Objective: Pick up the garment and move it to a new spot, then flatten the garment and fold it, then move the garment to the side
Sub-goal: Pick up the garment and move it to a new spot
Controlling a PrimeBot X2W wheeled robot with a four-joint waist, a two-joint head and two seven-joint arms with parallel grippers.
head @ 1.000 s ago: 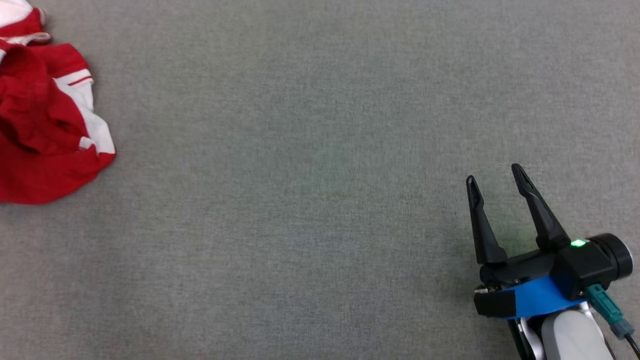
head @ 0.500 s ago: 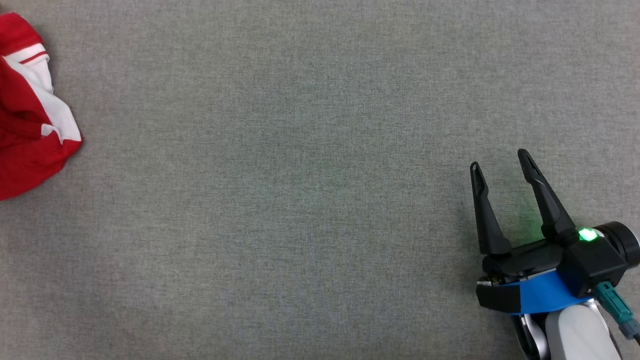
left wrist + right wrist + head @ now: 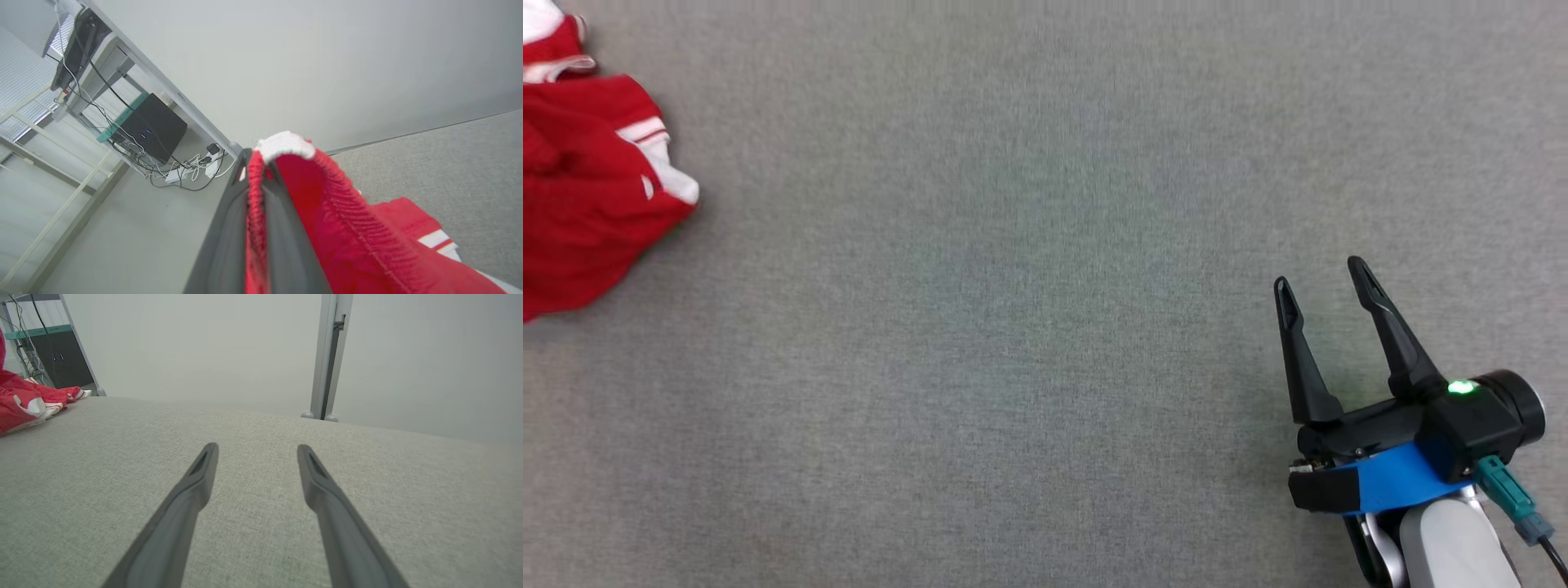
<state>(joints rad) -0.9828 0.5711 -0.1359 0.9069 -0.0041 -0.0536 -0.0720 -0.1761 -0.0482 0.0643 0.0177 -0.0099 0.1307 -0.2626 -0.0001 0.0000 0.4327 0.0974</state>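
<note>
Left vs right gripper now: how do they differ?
The left gripper is shut on the red garment; the right gripper is open and empty. Fabric drapes over the left's fingertip; the right's fingers are bare, well apart from the garment. Both have long dark fingers.

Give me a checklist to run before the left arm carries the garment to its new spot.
1. left gripper shut on the garment: ok, red fabric is pinched in it.
2. Garment lifted off the table: not ok, a bunched part lies on it.
3. right gripper open, empty, apart from the garment: ok.
4. Bare table mid-surface for landing: ok.
5. Garment's full extent: cannot tell, cut by the head view's left edge.
</note>
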